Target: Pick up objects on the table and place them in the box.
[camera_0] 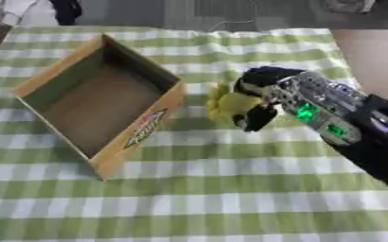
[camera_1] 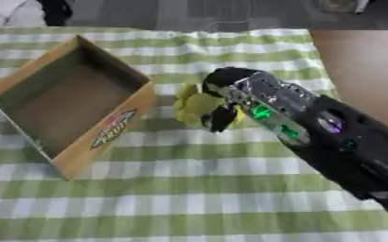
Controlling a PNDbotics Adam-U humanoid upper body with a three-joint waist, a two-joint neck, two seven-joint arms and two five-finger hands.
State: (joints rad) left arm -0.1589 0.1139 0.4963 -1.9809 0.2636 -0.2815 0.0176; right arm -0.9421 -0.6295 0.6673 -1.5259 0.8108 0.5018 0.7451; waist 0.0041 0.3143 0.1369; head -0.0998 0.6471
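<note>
Cardboard box [camera_0: 106, 101] at left centre shows only its bare floor; just right of it, the right hand [camera_0: 263, 94] grips a yellow object [camera_0: 229, 103].

Green and white checked tablecloth [camera_0: 230, 198] over most of the view, bare brown table surface [camera_1: 363, 61] at 2 o'clock, grey floor [camera_0: 147, 12] at 12 o'clock

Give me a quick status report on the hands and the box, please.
Right hand curled round yellow object, beside the box. Left hand out of view. Box open, nothing visible inside. Path to box unobstructed.
</note>
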